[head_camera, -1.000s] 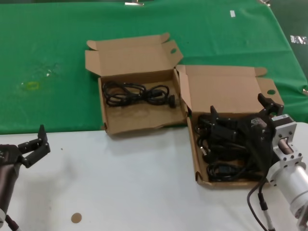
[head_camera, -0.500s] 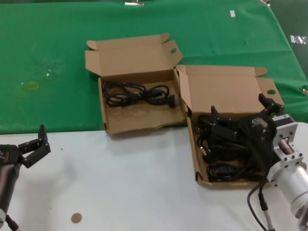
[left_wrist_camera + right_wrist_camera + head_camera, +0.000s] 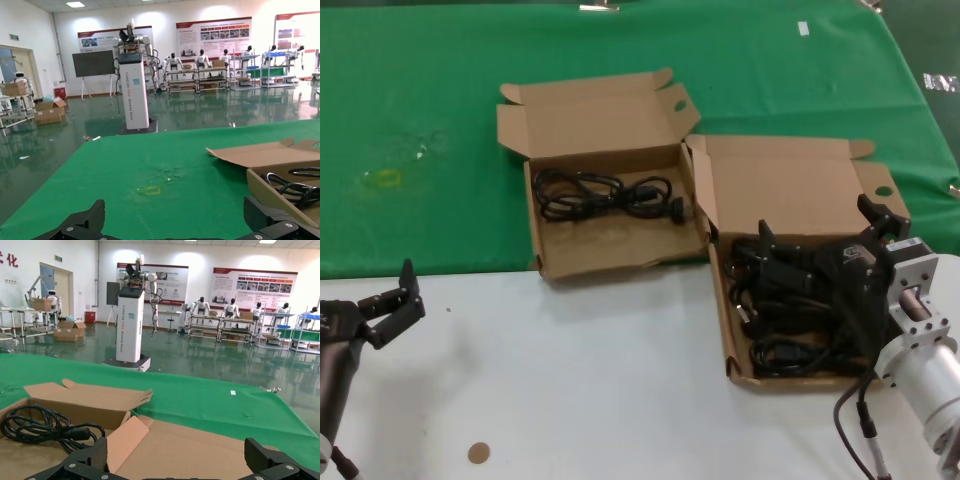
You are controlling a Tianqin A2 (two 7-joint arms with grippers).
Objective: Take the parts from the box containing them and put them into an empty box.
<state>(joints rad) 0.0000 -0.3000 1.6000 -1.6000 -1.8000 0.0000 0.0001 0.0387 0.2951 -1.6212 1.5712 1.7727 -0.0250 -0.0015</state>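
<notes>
Cardboard source box near counter's right edge: right claw spread wide over power cords, grasp pending; left claw open, idle.

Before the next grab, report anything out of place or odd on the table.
A yellowish smear with a shiny wrinkled patch marks the green cloth, left of the far box. A small brown disc lies loose on the white surface near the left gripper.

Colours were pretty simple: the two boxes were plain brown cardboard, the power cords in them black. The bench was white near the robot, with a bright green cloth behind the boxes. Both tools were black.
</notes>
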